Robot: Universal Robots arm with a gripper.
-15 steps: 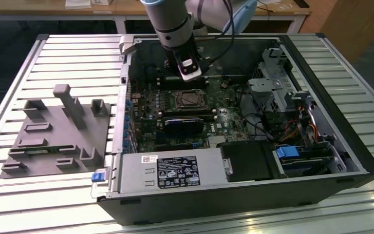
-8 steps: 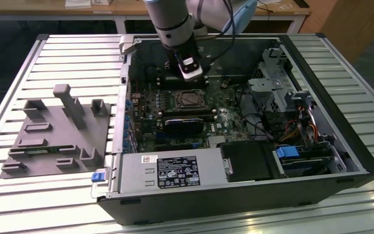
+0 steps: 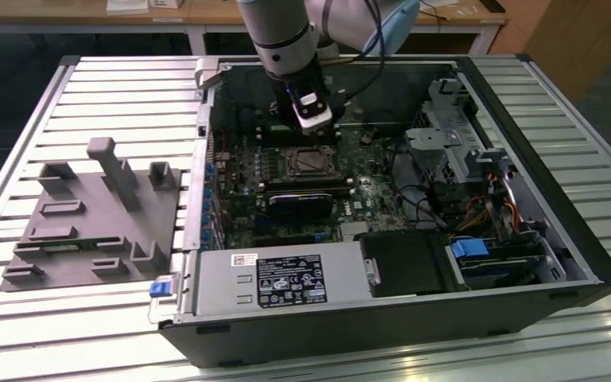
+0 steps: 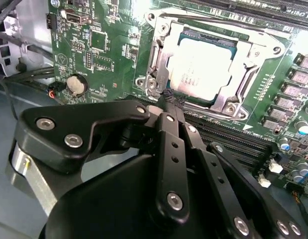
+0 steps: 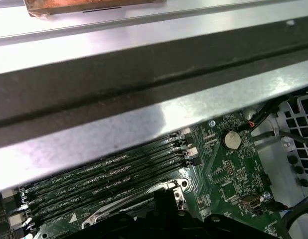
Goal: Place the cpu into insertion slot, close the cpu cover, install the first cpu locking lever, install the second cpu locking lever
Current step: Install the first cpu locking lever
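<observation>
The cpu (image 4: 206,67), a flat square with a pale silver top, lies in the insertion slot (image 3: 308,161) on the green motherboard. The cpu cover (image 4: 160,50), a silvery metal frame, lies flat around it and the chip shows through its window. A thin metal lever rod (image 4: 219,22) runs along the socket's far side. My gripper (image 4: 169,97) hangs just above the board at the socket's near edge, its black fingers (image 4: 170,134) pressed together with nothing seen between them. In the exterior view the gripper (image 3: 320,134) reaches down into the open case, just behind the socket.
The computer case lies open on a slatted table. Memory slots (image 5: 109,174) run beside the socket, and a coin battery (image 4: 77,84) sits nearby. A power supply (image 3: 274,278) fills the case's near side, and a drive cage (image 3: 454,135) stands at the exterior view's right. A grey fixture (image 3: 93,215) lies at its left.
</observation>
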